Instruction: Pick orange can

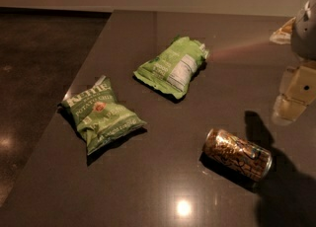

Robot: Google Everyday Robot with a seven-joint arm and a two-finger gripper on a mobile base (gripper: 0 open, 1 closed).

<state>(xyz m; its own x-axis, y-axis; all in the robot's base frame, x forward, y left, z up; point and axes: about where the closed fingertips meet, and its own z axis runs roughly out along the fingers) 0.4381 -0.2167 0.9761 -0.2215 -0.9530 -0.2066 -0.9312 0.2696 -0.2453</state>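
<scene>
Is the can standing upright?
No, the can lies on its side on the table, with the end effector hovering apart from it at its upper right.

"Kettle" on left chip bag (101,114)

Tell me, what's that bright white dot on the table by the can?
In the camera view, it is a light's glare on the shiny table, near the orange can; the dark patch beside it is shadow under the hand, at the right edge.

On the table (148,186), near bag (101,115) left, far bag (172,67) behind, can (237,154) right; gripper (290,106) hovers beyond the can.
</scene>
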